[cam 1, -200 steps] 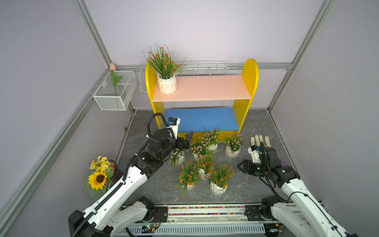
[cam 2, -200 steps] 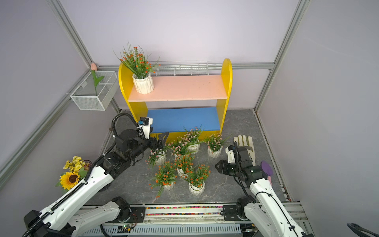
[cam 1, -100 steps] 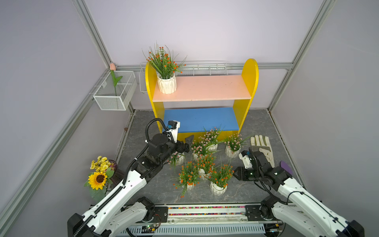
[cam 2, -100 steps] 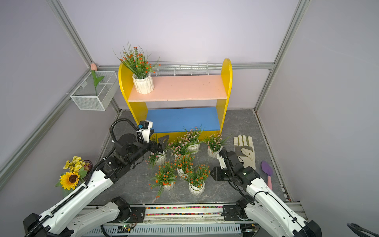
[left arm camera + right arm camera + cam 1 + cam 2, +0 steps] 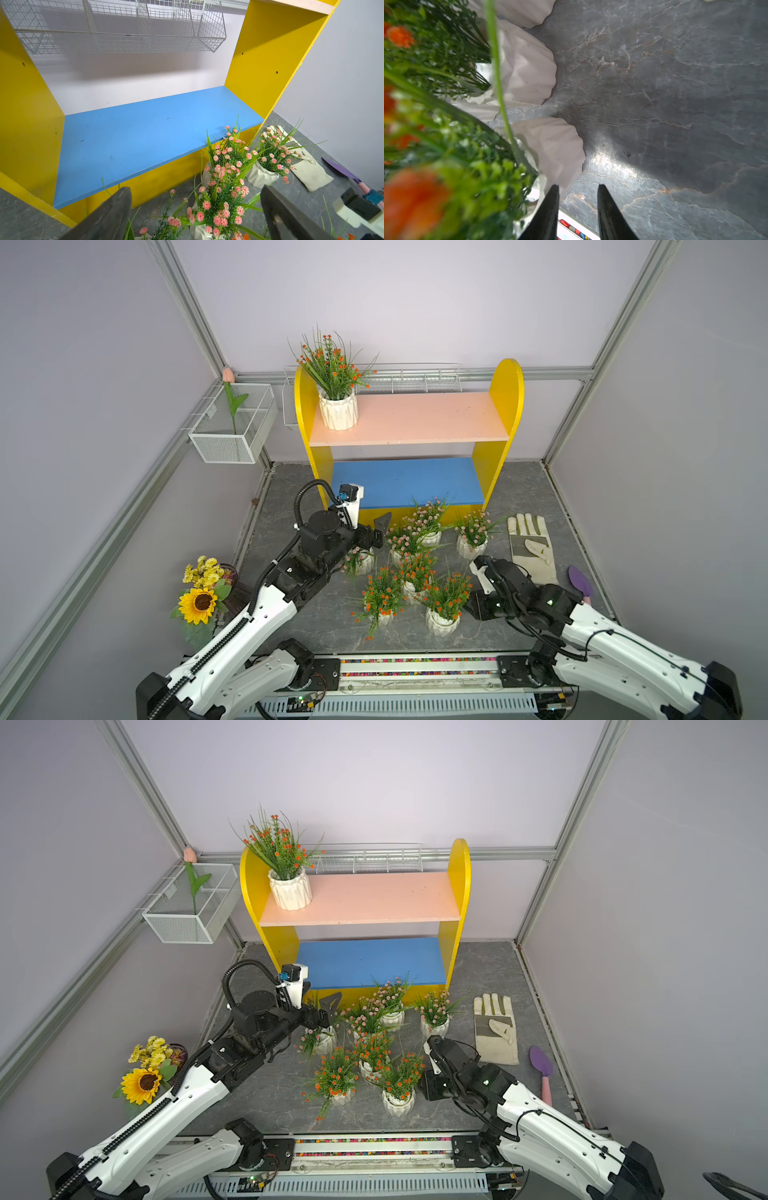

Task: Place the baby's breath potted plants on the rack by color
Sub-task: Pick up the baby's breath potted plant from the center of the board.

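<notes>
The yellow rack stands at the back, with one orange baby's breath potted plant on its pink upper board. Its blue lower board is bare. Several pink plants and three orange ones are clustered on the floor in front of it. My left gripper hovers open over the leftmost pink plant, beside another. My right gripper sits low beside the front orange plant's white pot, with a narrow empty gap between its fingers.
A work glove and a purple trowel lie on the floor to the right. A sunflower bouquet stands at the left. A wire basket with a tulip hangs on the left wall, and another wire basket behind the rack.
My right arm has swung left and down from beside the glove to the front orange plant's pot, and its jaws have narrowed. My left arm has stayed still over the pink plants.
</notes>
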Controlling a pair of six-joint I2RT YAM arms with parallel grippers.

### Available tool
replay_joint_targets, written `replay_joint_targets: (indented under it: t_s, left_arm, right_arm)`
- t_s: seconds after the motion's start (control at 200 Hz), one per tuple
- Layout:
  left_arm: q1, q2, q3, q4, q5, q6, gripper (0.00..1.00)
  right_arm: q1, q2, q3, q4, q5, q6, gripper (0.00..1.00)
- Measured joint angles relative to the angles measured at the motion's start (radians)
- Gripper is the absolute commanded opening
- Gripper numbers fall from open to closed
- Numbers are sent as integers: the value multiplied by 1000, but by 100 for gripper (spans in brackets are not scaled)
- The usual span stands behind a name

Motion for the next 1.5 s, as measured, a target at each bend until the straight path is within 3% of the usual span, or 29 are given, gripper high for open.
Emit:
replay_joint_targets:
  t_s: [0.375, 1.14, 1.5]
  left_arm:
    - [0, -22, 0, -6, -11, 0, 100]
    - [0, -42, -6, -23, -18, 0, 100]
    - [0, -56, -7, -29, -18, 0, 100]
  right_arm:
    - [135, 48, 42, 0, 113, 58, 32]
    - [207, 156, 63, 38, 160, 93, 28]
    - [216, 192, 72, 53, 182, 105, 20]
